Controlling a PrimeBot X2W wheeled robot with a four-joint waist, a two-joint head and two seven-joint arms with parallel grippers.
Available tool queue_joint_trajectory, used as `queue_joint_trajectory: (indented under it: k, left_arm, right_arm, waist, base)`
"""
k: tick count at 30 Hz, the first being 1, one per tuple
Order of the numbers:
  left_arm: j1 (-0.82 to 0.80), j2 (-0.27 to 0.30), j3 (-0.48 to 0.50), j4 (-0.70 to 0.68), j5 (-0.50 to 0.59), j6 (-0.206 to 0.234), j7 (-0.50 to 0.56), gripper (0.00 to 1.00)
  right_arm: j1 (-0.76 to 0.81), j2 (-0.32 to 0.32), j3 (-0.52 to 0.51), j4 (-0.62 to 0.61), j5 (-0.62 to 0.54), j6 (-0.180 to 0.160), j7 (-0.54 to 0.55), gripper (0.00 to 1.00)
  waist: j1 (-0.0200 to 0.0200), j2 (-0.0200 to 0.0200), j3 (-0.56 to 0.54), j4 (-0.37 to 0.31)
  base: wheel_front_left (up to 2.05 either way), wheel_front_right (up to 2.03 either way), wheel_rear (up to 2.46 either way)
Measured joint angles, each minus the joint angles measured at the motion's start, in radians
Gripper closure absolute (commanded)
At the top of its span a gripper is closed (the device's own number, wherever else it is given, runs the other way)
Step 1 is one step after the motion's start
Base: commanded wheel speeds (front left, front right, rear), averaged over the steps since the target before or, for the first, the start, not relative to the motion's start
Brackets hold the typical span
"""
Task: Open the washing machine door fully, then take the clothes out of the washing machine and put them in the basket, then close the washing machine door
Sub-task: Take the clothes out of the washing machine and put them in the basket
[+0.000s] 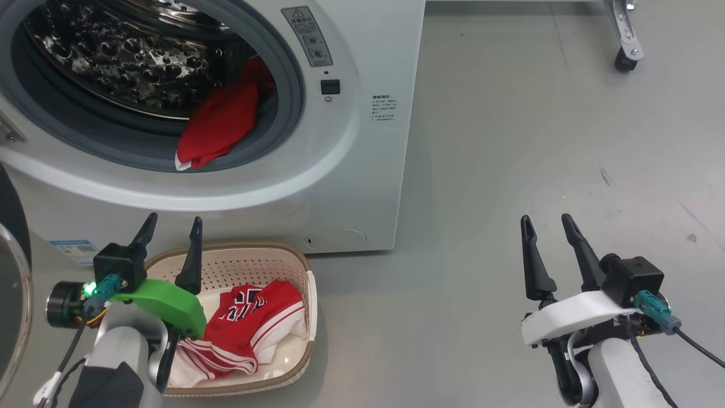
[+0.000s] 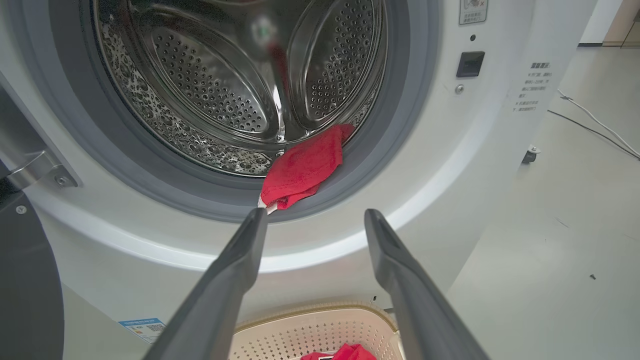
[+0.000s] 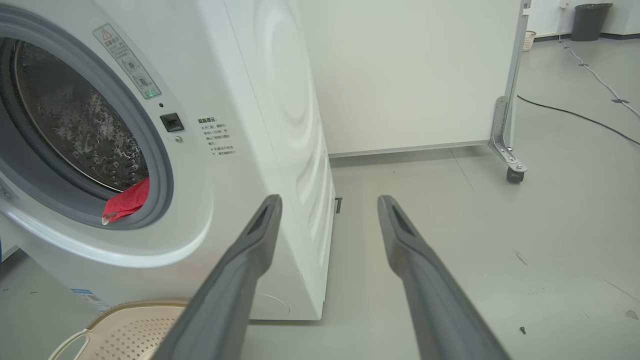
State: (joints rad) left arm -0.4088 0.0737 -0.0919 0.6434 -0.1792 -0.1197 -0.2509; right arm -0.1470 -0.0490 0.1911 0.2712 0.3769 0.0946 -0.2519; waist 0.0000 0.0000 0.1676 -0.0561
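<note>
Your left pincer [image 1: 174, 218]: jaws spread full wide, nothing held, fingers aimed at the machine front. In the head view it overlaps the left edge of the basket [image 1: 255, 263]. Right pincer [image 1: 546, 217]: same spread, empty, out over bare floor [image 1: 510, 141], well apart from the machine's right side.

Basket: on the floor, close in front of the washing machine [image 1: 362, 187], below the opening. A red-and-white jersey [image 1: 249, 317] lies crumpled inside, with white fabric under it.

Door [image 1: 11, 283]: stands open on your left, with its black rim and glass at the head view's left edge.

Further in: a red cloth [image 1: 218, 122] hangs out of the steel drum [image 1: 113, 62] and over the grey seal [image 1: 286, 73] at lower right. A white hem shows at its low end.

Surface: smooth grey floor, with a few dark scuffs and specks on the right side.

View notes:
- Head view gives you the basket's contents and a castor [image 1: 626, 59] on a metal bracket, far right.
- Right wrist view looks along the machine's side. The castor sits under the edge of a white partition [image 3: 410, 75]. Beyond it are a dark bin [image 3: 590, 20] near the far wall and a black cable [image 3: 575, 115] across the floor.
- Left wrist view looks straight into the drum. It gives you the door hinge [image 2: 35, 172] at left and a blue label [image 2: 142, 327] low on the front.
</note>
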Motion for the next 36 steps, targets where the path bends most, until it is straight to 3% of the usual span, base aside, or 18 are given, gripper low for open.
queue_joint_trajectory:
  k: [18,36]
  left_arm:
    - [0.161,-0.018,0.031,-0.219,-0.014,0.000,-0.001,0.00]
    - [0.235,-0.023,0.027,-0.304,-0.014,0.000,-0.001,0.00]
  right_arm:
    - [0.053,0.001,-0.009,-0.032,0.002,0.000,0.000,0.00]
    - [0.054,0.002,-0.008,-0.042,0.001,0.001,0.000,0.00]
  waist:
    - [0.0000,0.0000,-0.057,0.007]
    - [0.0000,0.0000,-0.055,0.003]
  base:
    - [0.00,0.00,0.00]
    - [0.00,0.00,0.00]
